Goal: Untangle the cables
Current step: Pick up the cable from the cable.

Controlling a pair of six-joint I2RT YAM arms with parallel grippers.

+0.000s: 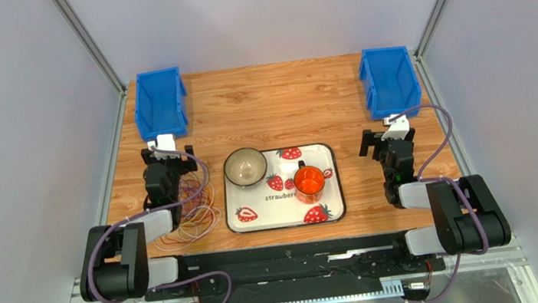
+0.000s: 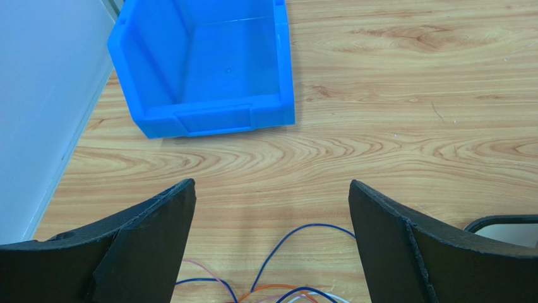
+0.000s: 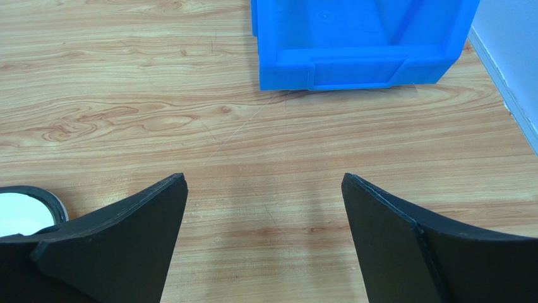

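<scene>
Hovering above the tangle, the left gripper (image 2: 271,192) holds its jaws wide and empty. The cables (image 1: 198,210) lie in a loose heap of loops on the wooden table (image 1: 282,103), just left of the strawberry tray (image 1: 286,217) and partly under that arm. The right gripper (image 3: 265,183) is equally wide, holding nothing, well apart from them. Untangling looks not yet begun, I'd say; the next move calls for lowering onto one strand alone. Blue bins (image 1: 160,103) occupy both far corners, with pale walls around.
</scene>
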